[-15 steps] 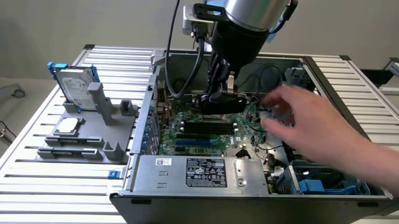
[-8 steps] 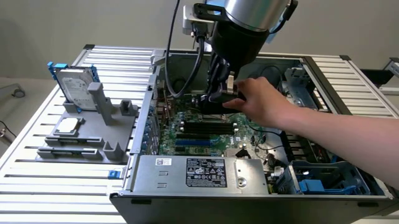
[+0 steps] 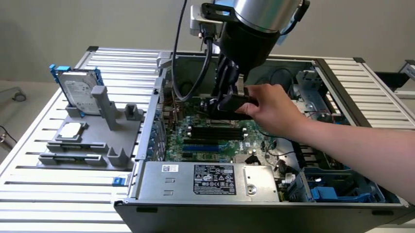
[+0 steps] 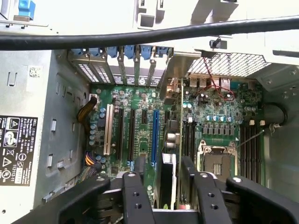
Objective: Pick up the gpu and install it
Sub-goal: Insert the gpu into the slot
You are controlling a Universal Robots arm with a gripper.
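A plain pale grey wall (image 3: pixel 52 29) stands behind the slatted aluminium tabletop (image 3: pixel 26 194); at the exterior view's left, beige floor (image 3: pixel 13 116) shows under soft, even light.

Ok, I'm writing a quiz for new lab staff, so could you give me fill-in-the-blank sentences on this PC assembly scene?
1. The hard drive stands upright in a ___ frame.
2. Next to the gripper, a person's ___ reaches into the computer case.
3. The gpu stands on edge on the green ___.
4. The processor chip lies on a ___ fixture.

Missing words: blue; hand; motherboard; gray.
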